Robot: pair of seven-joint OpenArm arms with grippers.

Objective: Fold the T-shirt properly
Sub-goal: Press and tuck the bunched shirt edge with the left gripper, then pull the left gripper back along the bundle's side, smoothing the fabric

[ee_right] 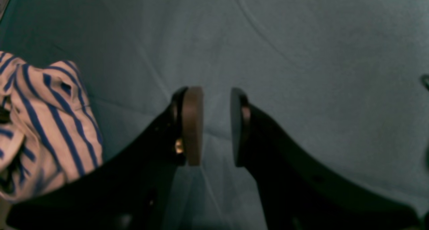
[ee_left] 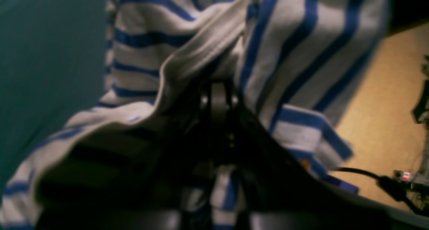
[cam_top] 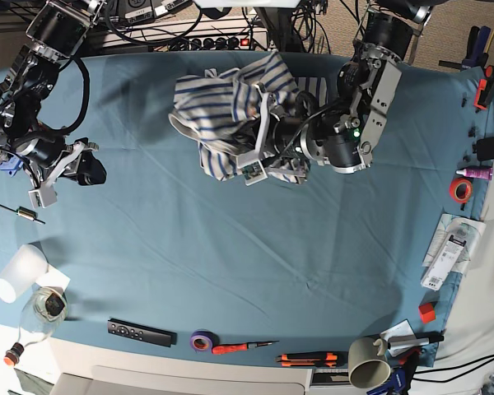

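One garment: the T-shirt (cam_top: 230,111) was a white, blue-striped bundle, bunched and creased, in the upper middle of the base view on the teal-covered bench (cam_top: 230,247).
Lift: part of the cloth hung raised over the left pincer (ee_left: 219,89), draping down around it.
Left pincer: clenched on a fold of the T-shirt (ee_left: 301,49), its tips buried in the fabric.
Right pincer: at the left edge of the base view (cam_top: 86,169), well apart from the shirt; released, the jaws standing apart over bare cloth (ee_right: 216,126), nothing between them.
Shirt edge: one striped lump (ee_right: 43,122) showed at the left of the right wrist view.
Hidden: sleeves, collar and hem could not be told apart in the heap.
Blur: the left wrist view was soft and dark at the bottom, its lower shapes unreadable.
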